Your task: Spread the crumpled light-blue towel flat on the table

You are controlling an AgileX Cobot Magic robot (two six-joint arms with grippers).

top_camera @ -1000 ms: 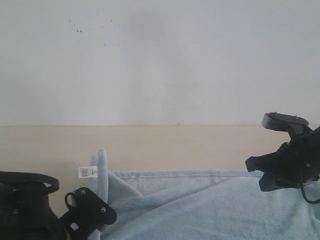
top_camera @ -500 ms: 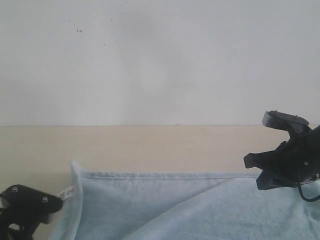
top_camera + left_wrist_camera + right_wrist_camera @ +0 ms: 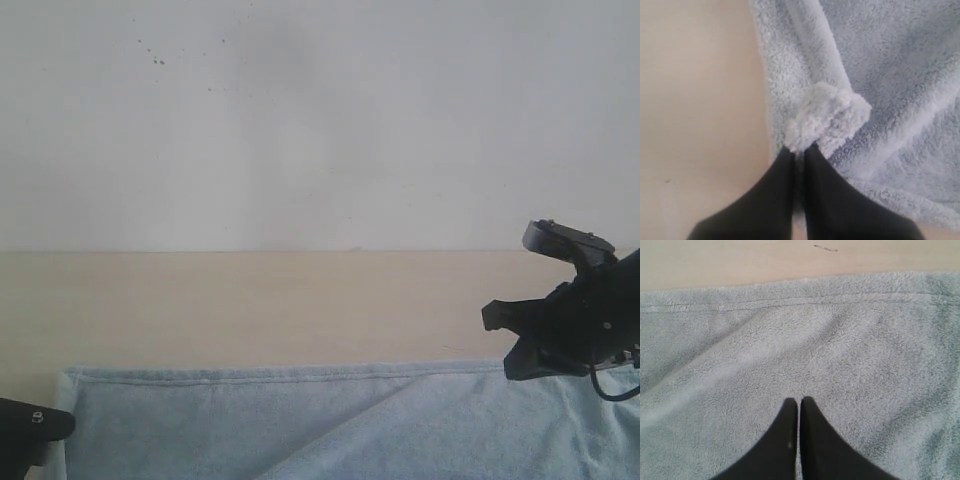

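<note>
The smooth, light beige table [image 3: 260,300] carries a pale blue towel [image 3: 330,420] on its near part. The towel's stitched far hem runs straight across, its left corner lies close to the edge of view, and a diagonal fold crosses the cloth.

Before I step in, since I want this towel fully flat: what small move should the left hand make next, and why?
Probably draw the left hand slightly outward, away from the middle of the towel. It is shut on a bunched tuft at the cloth's edge, and a diagonal fold crosses the cloth.
</note>
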